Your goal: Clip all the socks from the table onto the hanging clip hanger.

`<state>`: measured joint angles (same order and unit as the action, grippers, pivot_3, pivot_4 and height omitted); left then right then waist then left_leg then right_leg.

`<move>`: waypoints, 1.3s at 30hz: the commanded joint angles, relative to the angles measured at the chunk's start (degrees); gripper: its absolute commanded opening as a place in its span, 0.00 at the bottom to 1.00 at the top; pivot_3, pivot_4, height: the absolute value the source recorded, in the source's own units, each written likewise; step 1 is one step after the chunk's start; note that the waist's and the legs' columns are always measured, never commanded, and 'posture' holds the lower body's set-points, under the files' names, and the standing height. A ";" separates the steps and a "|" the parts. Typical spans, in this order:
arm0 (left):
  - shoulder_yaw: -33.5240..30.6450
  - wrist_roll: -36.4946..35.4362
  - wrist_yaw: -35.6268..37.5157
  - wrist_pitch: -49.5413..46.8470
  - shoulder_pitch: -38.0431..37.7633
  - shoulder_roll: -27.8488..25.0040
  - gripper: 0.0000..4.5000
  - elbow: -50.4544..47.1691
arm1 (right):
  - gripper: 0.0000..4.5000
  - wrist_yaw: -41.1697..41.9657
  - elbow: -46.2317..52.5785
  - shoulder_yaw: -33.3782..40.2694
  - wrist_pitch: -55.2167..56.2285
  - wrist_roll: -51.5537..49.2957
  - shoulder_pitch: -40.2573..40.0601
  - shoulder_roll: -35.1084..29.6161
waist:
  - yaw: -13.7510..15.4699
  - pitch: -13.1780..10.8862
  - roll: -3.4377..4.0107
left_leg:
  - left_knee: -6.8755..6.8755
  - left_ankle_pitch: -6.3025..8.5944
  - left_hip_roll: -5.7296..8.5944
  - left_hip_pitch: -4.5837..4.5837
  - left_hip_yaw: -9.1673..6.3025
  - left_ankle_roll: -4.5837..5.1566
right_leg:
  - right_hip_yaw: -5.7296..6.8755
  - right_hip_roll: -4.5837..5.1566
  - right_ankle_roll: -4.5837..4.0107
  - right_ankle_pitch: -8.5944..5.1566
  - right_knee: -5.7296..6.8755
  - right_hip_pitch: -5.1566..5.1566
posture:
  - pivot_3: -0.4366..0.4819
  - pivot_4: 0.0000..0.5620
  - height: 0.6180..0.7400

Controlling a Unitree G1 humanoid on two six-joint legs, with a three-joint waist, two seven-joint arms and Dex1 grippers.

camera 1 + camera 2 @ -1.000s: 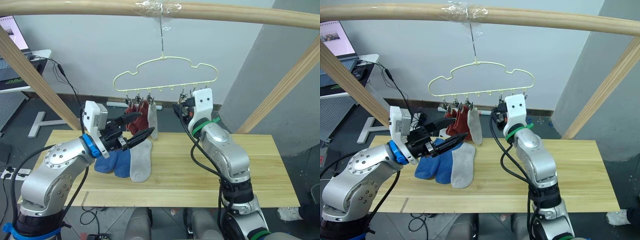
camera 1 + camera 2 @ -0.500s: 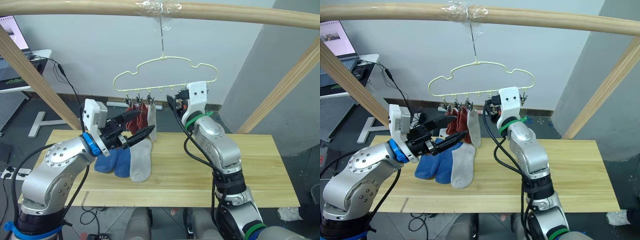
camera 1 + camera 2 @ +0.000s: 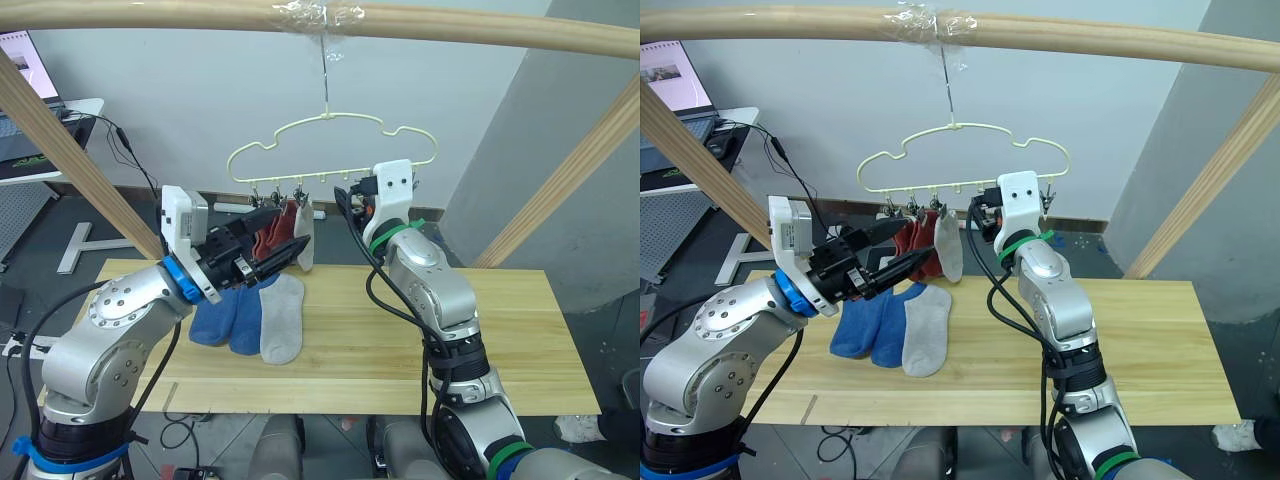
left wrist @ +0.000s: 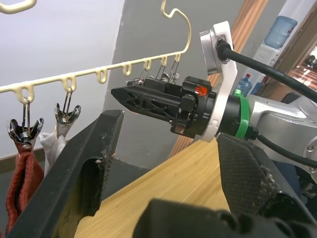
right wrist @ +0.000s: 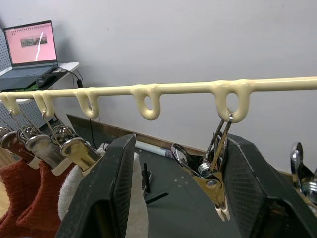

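The pale yellow clip hanger [image 3: 330, 140] hangs from the top pole. Two rust red socks [image 3: 268, 228] and one light grey sock [image 3: 304, 238] are clipped at its left end. On the table [image 3: 520, 330] lie two blue socks [image 3: 222, 320] and a light grey sock [image 3: 281, 318], side by side. My left gripper [image 3: 295, 227] is open and empty, raised just in front of the hanging socks. My right gripper [image 5: 179, 139] is open at the hanger's clip row, right of the hung socks. A free metal clip [image 5: 210, 171] hangs between its fingers.
A thick wooden pole frame [image 3: 480, 25] spans overhead, with slanted legs at left [image 3: 60, 150] and right [image 3: 570, 170]. A laptop [image 3: 25, 65] sits on a side desk at the far left. The table's right half is bare wood.
My right gripper moved left along the clip row, from the hanger's right end toward its middle. My left gripper rose slightly, staying at the level of the hanging socks.
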<state>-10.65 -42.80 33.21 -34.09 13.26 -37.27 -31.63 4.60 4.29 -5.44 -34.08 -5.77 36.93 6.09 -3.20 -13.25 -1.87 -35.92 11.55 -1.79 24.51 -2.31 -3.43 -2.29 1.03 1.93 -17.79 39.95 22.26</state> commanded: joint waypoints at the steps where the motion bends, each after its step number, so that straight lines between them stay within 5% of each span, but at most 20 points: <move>1: -1.04 -1.63 -0.60 0.25 1.45 0.67 0.77 -2.60 | 0.58 -0.46 1.37 0.92 1.48 -0.33 1.26 0.13 | 0.01 0.00 0.00 | 0.00 0.00 0.00 0.00 0.00 0.00 | 0.00 0.00 0.00 0.00 0.00 0.00 | 0.46 0.38 1.00; 13: -0.75 -2.20 -1.56 -0.98 2.65 0.89 0.77 -2.60 | 0.58 -0.66 1.27 1.51 1.35 -0.29 1.32 0.25 | 0.00 0.00 0.00 | 0.01 0.00 0.00 0.00 0.00 0.00 | 0.00 0.00 0.00 0.00 -0.01 0.00 | 0.46 0.38 1.00; 16: -0.62 -2.11 -1.56 -1.04 2.77 0.88 0.77 -2.56 | 0.45 -0.84 1.17 1.82 1.16 -0.34 1.25 0.24 | 0.00 0.00 0.00 | 0.00 0.00 0.00 0.00 0.00 0.00 | -0.01 0.00 0.00 0.00 -0.01 0.00 | 0.46 0.39 1.00; 20: -0.57 -1.93 -1.76 -1.14 2.75 1.11 0.77 -2.65 | 0.15 -1.20 1.03 2.36 0.73 -0.67 1.20 0.24 | 0.00 0.00 0.00 | 0.00 0.00 0.00 0.00 0.00 0.00 | -0.01 0.00 0.00 0.00 -0.01 0.00 | 0.46 0.39 1.00; 25: 0.01 -0.90 -3.60 -1.29 0.98 2.26 0.77 -2.66 | 0.00 -0.72 0.66 3.83 0.03 -1.71 1.57 -0.26 | 0.00 0.00 0.00 | 0.01 0.00 0.00 0.00 0.00 0.00 | -0.02 0.00 0.00 0.00 -0.01 0.00 | 0.46 0.39 1.00; 34: 11.46 19.61 -5.55 6.07 -9.59 2.31 0.77 10.49 | 0.00 6.24 0.09 4.62 -4.05 -6.38 3.02 -4.95 | -0.04 -0.03 0.05 | 0.04 0.00 0.01 -0.02 0.01 0.01 | -0.02 0.00 -0.01 0.00 -0.02 0.00 | 0.44 0.39 1.00; 39: 16.42 27.75 -4.38 15.35 -10.52 6.48 0.99 24.21 | 0.00 6.74 1.11 4.08 -5.30 -6.88 2.76 -5.67 | -0.02 -0.04 0.06 | 0.06 0.01 0.00 -0.03 0.07 0.01 | -0.04 0.01 -0.01 -0.01 -0.04 0.02 | 0.43 0.39 1.00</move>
<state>4.93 -17.05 28.40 -22.02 2.54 -31.23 -8.48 11.20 3.70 -1.31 -38.77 -12.11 39.29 0.44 -3.22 -13.29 -1.81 -35.85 11.56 -1.78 24.49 -2.24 -3.42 -2.34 1.06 1.92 -17.80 39.90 22.28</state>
